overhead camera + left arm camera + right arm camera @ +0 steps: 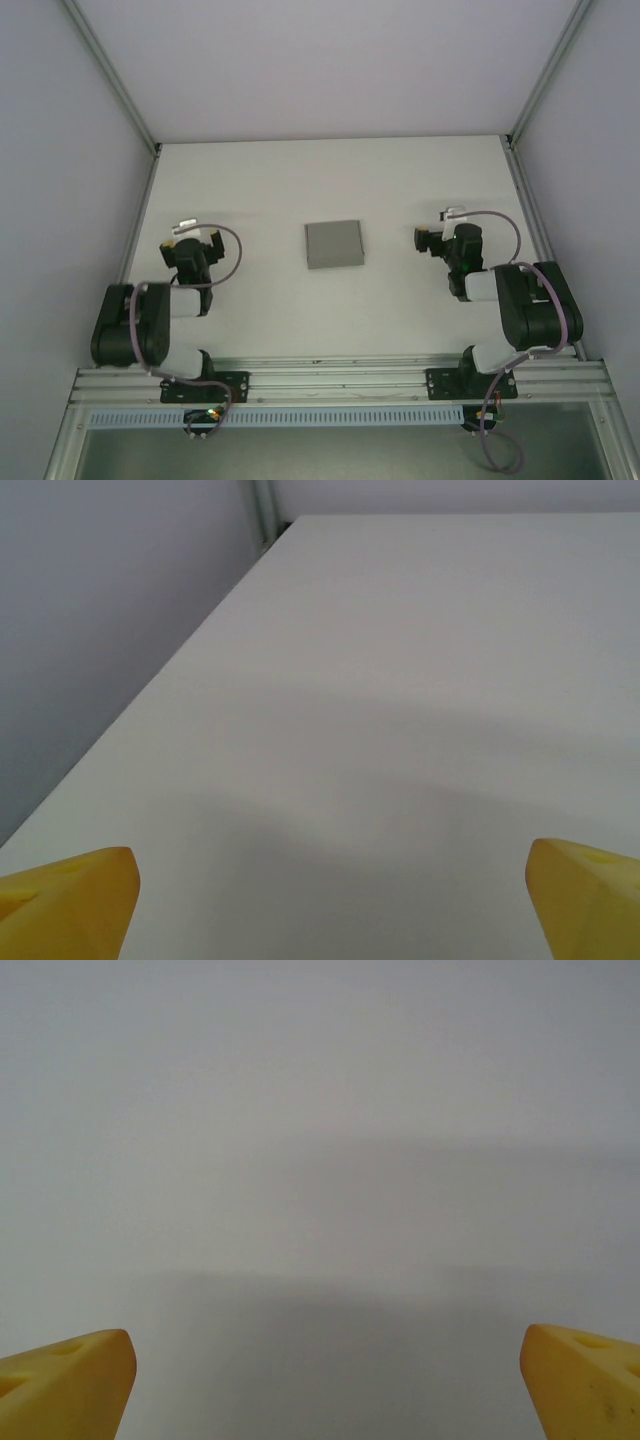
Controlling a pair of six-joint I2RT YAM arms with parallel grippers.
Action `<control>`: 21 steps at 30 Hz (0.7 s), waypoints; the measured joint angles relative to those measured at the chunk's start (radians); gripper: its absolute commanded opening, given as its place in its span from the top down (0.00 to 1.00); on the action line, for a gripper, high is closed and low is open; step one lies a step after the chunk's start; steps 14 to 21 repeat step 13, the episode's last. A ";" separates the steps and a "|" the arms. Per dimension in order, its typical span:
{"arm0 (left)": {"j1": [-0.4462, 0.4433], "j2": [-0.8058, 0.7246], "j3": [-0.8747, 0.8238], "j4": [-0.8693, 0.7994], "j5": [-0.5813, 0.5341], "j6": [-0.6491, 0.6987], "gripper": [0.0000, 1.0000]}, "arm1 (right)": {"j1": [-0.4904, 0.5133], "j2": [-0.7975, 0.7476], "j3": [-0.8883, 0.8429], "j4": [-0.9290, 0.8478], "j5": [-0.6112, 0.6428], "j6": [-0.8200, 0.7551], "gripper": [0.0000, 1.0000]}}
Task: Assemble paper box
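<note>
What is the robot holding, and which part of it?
Nothing. The left gripper and right gripper have open, empty jaws. The paper box lies untouched between them.

The box (334, 244) was plain matte grey. The table (300, 180) was white, the walls (60, 150) pale lilac-grey. The arms (135, 325) were black with white segments — their cables (238, 252) mauve. The fingers (70, 900) were yellow, the rail (340, 380) silver, the strip (300, 415) pale blue-grey — finely slotted.
</note>
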 measured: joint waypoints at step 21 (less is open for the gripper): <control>-0.013 0.060 0.026 0.061 0.044 0.057 0.00 | -0.005 -0.003 0.008 0.034 -0.044 0.008 0.00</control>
